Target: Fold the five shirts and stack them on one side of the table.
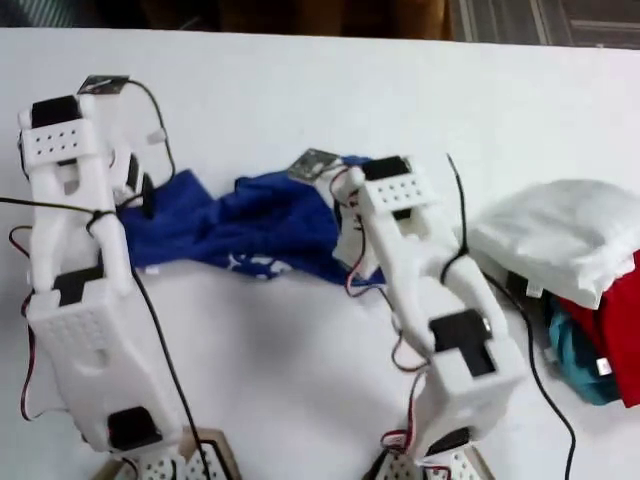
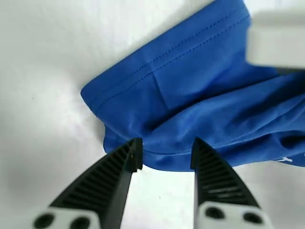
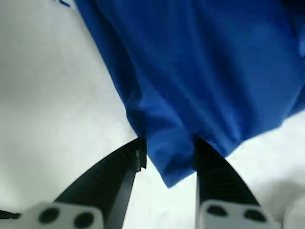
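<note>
- Blue shirt is lying crumpled across the middle of the white bench, stretching between the two arms.
- Left gripper is hovering at the blue shirt's end farthest from the pile; in the high view it is sitting at.
- Its black jaws are standing released, spread apart, with a stitched hem and a folded edge of the cloth showing just past the tips.
- In the left wrist view a white part of the left arm is hanging over the far side of the shirt.
- Right gripper is working the opposite end of the shirt, the end nearer the pile, at in the high view.
- Its jaws are also spread apart, and a bunched corner of blue cloth is sitting right in the gap, touching both of them.
- Over at the bench's edge beside the right arm, a pile is waiting: a white shirt is resting on top.
- A red shirt and a teal shirt are peeking out from under it, the teal one nearest the arm's base.
- Blue shirt and pile are lying near each other but apart, with bare bench between them.
</note>
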### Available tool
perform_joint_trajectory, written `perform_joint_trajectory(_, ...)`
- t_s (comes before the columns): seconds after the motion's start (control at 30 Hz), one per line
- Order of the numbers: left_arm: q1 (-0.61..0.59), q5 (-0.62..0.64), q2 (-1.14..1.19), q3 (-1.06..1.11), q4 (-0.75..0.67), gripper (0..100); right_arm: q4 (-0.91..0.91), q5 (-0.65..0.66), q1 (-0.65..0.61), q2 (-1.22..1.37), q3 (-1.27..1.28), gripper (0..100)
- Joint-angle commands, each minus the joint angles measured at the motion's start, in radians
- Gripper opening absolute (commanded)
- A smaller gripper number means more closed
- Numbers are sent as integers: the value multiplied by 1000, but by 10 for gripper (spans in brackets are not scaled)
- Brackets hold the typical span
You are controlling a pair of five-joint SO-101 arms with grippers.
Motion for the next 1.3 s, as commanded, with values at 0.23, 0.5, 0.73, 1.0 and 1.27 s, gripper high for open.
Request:
perform_joint_trajectory(0.23,-35,0,-60,7,-2,188,177,-17,-1,318,-336,160)
perform_joint_trajectory(0.5,-100,-157,-71,128,72,188,305,-109,4,498,-629,18)
perform_joint_trajectory(0.73,-186,-110,-115,315,-72,188,348,-109,-8,503,-727,18)
perform_joint_trajectory(1.0,-230,-17,-235,565,-290,190,349,-103,-8,503,-733,18)
perform_joint_trajectory(1.27,-199,37,-269,659,-482,191,354,-103,-8,501,-733,18)
